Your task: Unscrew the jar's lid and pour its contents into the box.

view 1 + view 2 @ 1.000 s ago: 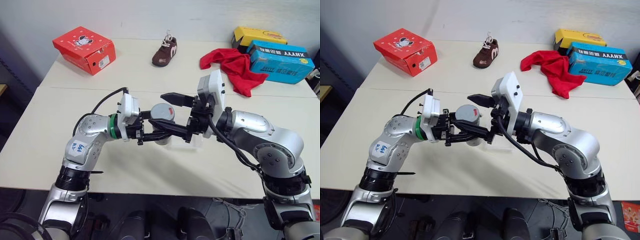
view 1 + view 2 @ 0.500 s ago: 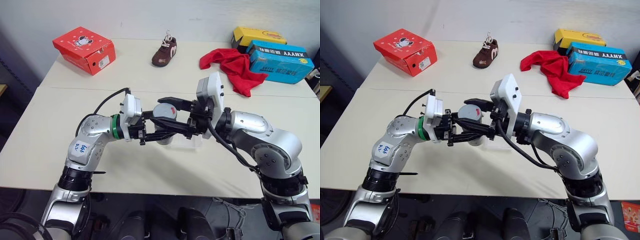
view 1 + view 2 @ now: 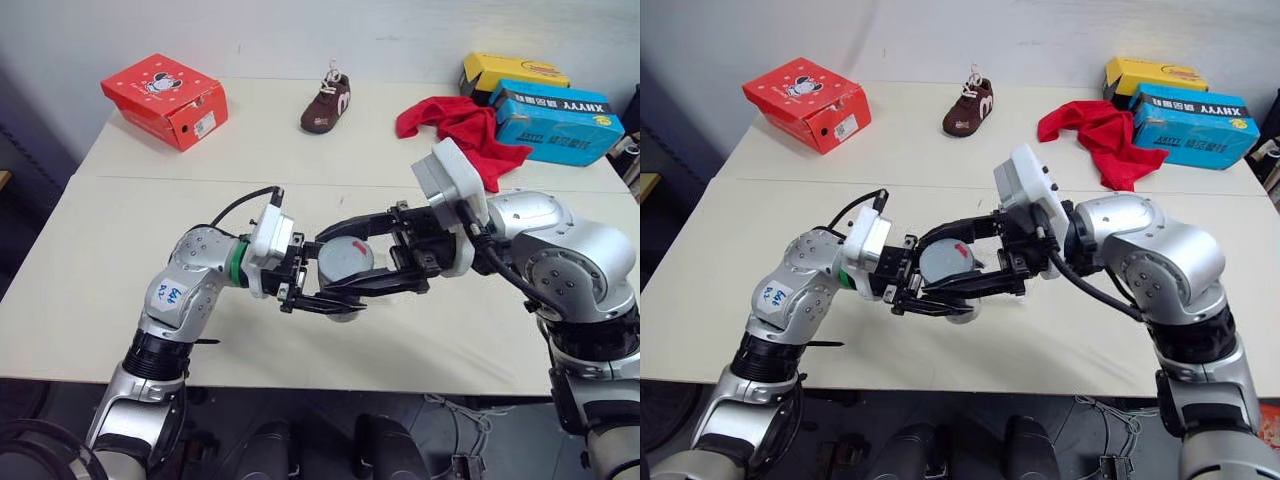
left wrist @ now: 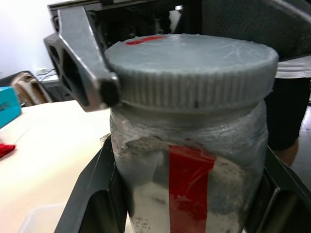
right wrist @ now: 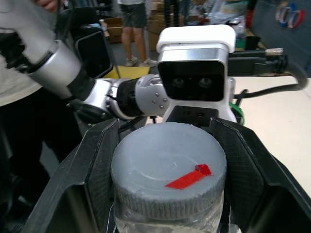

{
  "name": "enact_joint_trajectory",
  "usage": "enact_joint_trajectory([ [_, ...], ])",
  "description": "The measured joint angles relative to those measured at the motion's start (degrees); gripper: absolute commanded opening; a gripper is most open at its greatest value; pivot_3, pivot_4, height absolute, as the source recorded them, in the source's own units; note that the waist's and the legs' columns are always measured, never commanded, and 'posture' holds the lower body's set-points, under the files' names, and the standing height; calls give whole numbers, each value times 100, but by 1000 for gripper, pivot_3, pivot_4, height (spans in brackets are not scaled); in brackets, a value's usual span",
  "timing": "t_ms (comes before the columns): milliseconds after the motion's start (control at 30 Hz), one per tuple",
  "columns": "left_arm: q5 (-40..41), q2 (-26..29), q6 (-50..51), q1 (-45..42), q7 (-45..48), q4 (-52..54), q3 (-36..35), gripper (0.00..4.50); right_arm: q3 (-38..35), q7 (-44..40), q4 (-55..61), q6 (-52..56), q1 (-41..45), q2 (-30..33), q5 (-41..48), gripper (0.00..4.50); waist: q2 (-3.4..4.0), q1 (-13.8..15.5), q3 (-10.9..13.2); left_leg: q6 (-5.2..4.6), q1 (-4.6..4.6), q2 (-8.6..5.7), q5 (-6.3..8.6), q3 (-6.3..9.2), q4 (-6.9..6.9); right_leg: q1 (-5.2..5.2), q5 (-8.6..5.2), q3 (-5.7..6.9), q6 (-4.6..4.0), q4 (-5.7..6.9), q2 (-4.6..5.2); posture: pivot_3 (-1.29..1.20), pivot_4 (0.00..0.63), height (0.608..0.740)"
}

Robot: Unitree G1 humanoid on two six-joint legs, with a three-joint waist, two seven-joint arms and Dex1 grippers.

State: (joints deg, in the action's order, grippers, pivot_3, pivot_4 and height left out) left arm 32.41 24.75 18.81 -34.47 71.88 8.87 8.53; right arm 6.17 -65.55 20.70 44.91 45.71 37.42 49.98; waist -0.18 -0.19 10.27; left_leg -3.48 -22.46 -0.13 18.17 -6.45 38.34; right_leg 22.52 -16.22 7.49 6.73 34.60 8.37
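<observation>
The silvery-grey jar (image 4: 189,160) with a red stripe on its side hangs above the table in front of me, tilted so its top faces up towards me. My left gripper (image 3: 330,292) is shut on the jar's body, one black finger on each side. The grey ribbed lid (image 5: 167,162), with a red mark on top, sits on the jar. My right gripper (image 3: 340,262) comes from the opposite side and is shut on the lid's rim. The contents are hidden inside the jar. A corner of the clear box (image 4: 36,221) shows on the table below the jar.
At the back of the white table (image 3: 110,270) lie a red shoe box (image 3: 163,97), a brown shoe (image 3: 326,102), a red cloth (image 3: 460,128), and a blue box (image 3: 557,122) beside a yellow box (image 3: 505,70). People stand in the background (image 5: 131,19).
My right gripper, open a second ago, has shut on the lid. Both hands have drawn back towards me with the jar, and the right wrist has turned.
</observation>
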Motion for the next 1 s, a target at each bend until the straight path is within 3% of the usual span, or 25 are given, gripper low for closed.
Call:
enact_joint_trajectory([
  [200,130,24,128,7,-49,183,-61,2344,-199,138,-43,-226,-127,-209,-26,4489,0,9,0,1,-1,-2,0,7,7,-4,0,3,0,2,7,0,150,740],
  [533,-257,1,281,283,-1181,115,-267,2344,-999,1273,364,-391,-776,-180,-113,4489,-1,22,0,1,-4,-6,-1,16,10,-7,1,9,1,3,7,0,150,740],
  [1000,-479,-264,381,213,-1429,76,118,2344,-238,1789,568,-498,-799,-462,-825,4489,-1,15,0,3,-4,-6,-2,15,10,-6,1,9,1,4,4,0,150,740],
])
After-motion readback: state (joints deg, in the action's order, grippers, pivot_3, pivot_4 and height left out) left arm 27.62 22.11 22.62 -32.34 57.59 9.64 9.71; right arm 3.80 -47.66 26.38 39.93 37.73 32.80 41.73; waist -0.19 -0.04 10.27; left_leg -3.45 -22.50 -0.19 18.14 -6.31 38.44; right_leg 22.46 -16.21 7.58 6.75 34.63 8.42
